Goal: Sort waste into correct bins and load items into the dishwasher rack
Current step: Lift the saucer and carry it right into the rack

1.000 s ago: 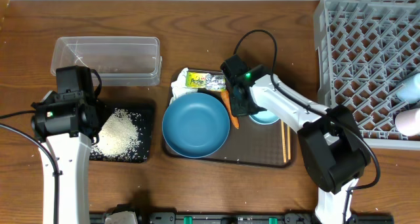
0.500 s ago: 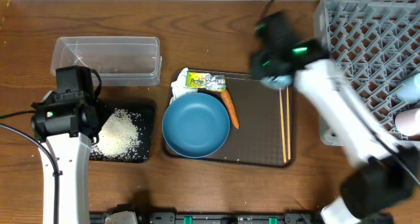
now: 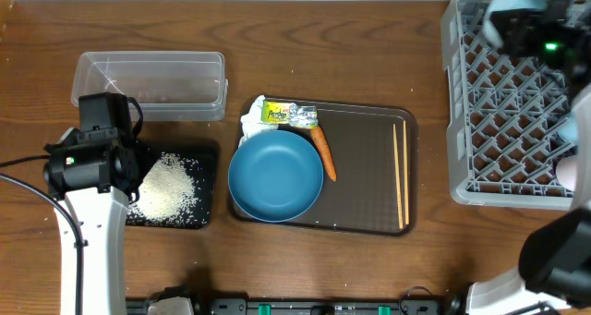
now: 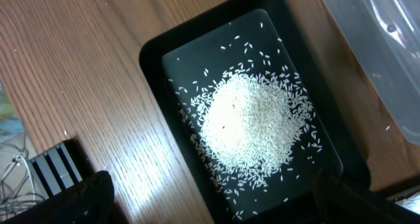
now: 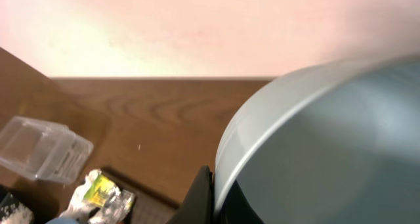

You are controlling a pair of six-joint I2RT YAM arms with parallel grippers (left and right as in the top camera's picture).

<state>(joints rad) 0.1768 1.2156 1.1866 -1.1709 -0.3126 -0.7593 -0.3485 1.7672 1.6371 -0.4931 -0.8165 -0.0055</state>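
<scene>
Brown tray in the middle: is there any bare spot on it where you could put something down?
Yes: the strip of brown tray between the carrot and the chopsticks is bare. Its left side is crowded: the blue plate-bowl, with the wrapper and tissue packed behind it. Bare table also runs between tray and grey rack.
</scene>
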